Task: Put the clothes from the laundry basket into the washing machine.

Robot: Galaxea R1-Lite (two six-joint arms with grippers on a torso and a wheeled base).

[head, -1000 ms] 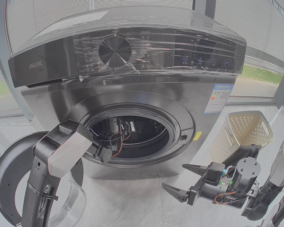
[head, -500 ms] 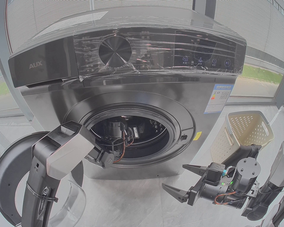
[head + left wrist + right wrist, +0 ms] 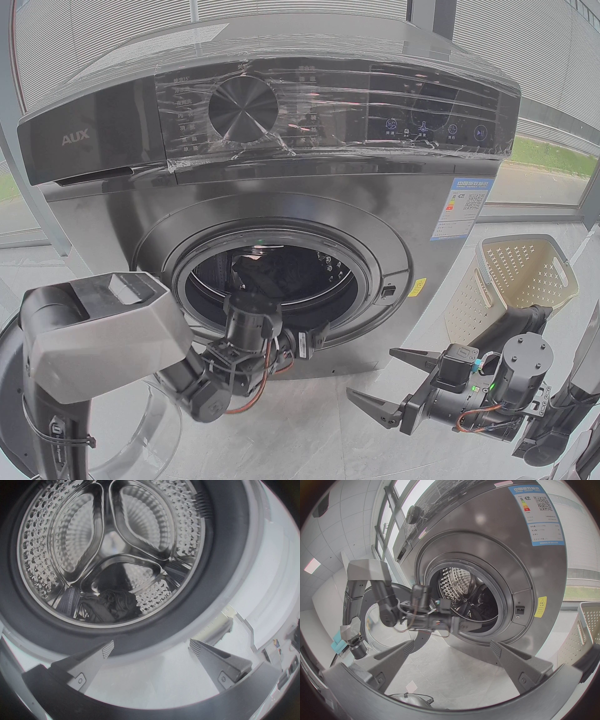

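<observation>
Grey tiled floor [image 3: 300,431] beneath a window wall. From left: round glass door [image 3: 140,434] swung wide; left gripper [image 3: 150,643] spread open, empty, just outside the lower drum rim of silver front-loading washing machine [image 3: 275,181]; dark crumpled clothes [image 3: 109,606] lying inside the drum; right gripper [image 3: 372,374] open, empty, above the floor; beige perforated plastic laundry basket [image 3: 531,262] standing beside the machine.
</observation>
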